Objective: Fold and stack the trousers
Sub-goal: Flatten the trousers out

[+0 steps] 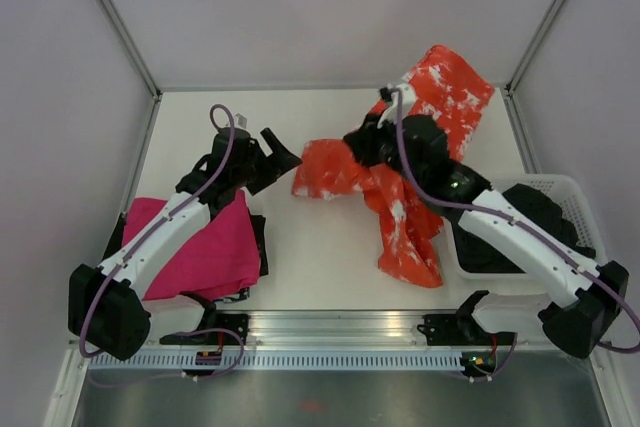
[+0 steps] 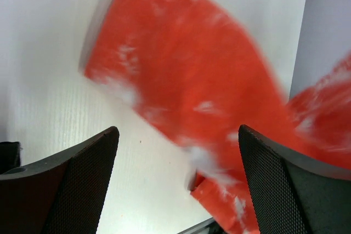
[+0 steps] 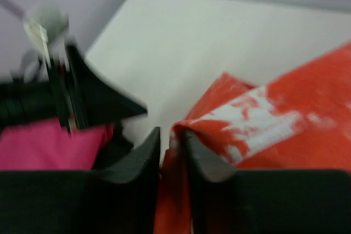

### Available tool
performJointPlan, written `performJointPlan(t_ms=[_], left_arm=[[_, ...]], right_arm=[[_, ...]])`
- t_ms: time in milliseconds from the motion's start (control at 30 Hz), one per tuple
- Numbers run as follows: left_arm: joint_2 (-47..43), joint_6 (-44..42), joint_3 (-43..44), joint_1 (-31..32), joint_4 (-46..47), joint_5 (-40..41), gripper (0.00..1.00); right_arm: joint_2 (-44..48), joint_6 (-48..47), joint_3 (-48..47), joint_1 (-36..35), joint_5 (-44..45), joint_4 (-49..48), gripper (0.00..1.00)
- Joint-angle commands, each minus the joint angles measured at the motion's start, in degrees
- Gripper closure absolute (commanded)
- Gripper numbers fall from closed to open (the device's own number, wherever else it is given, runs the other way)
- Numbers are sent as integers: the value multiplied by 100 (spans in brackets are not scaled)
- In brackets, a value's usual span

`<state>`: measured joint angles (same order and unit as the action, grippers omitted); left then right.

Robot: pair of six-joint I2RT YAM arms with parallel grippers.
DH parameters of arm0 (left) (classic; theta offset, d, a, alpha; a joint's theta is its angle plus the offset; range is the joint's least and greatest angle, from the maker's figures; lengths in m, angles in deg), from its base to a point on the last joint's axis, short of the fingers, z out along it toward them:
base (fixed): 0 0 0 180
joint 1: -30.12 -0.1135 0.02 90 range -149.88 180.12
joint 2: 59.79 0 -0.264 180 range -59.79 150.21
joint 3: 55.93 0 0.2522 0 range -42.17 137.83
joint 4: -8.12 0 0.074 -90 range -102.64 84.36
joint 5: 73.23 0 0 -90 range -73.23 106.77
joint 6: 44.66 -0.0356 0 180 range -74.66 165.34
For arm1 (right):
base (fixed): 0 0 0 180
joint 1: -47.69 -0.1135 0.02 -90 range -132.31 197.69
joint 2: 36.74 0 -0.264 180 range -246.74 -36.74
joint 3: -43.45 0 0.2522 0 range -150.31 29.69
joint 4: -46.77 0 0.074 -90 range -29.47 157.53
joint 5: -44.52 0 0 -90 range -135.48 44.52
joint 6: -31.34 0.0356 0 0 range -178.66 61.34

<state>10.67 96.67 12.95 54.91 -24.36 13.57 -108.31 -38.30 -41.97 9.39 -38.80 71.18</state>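
Observation:
The orange-red trousers (image 1: 400,182) with white blotches are held up crumpled over the right middle of the table, one end reaching the back right corner. My right gripper (image 1: 362,150) is shut on a fold of the trousers (image 3: 258,130) near their middle. My left gripper (image 1: 277,159) is open and empty, just left of the trousers' left edge, which fills the left wrist view (image 2: 197,80) between the fingers (image 2: 82,184).
A folded magenta-pink cloth (image 1: 205,247) lies at the front left on a dark garment (image 1: 258,237). A white basket (image 1: 545,222) with a black garment stands at the right edge. The enclosure's walls close in the table.

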Motion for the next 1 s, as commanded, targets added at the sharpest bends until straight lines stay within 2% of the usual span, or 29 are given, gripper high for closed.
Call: performJointPlan(t_ms=[0, 33, 67, 133, 200, 333, 467, 600, 667, 767, 833, 967], left_arm=[[38, -360, 430, -220, -438, -92, 5], [38, -482, 482, -299, -500, -136, 6], [30, -527, 561, -317, -571, -146, 5], [-58, -729, 606, -335, -720, -154, 5], [-120, -852, 632, -344, -799, -120, 5], [-251, -1098, 624, -344, -1019, -93, 5], [-339, -1169, 475, -344, -985, -303, 5], [-130, -1406, 342, -344, -791, -365, 5], [99, -1442, 421, -344, -791, -304, 5], [538, -1477, 509, -344, -712, -382, 5], [766, -1468, 483, -344, -607, -540, 5], [1040, -1486, 465, -344, -492, -611, 5]], right_arm=[[-759, 407, 899, -817, -588, 6, 63], [-945, 381, 856, -1054, -563, 242, 34], [-1086, 346, 638, -1091, -214, 923, 20], [-1263, 364, 408, -996, 463, 1542, 6], [-1045, 206, 135, -794, 642, 1913, 2], [-517, -49, -304, 40, 9, 1739, 2], [-585, -427, -910, 709, 483, 1773, 2], [-1358, -673, -1350, 1578, 853, 2343, 2], [-1482, -647, -1124, 1860, 686, 2345, 2], [-1570, -849, -412, 2396, 310, 1820, 2], [-1763, -893, -340, 2757, 98, 1765, 2], [-2386, -1129, -472, 2943, -263, 1607, 2]])
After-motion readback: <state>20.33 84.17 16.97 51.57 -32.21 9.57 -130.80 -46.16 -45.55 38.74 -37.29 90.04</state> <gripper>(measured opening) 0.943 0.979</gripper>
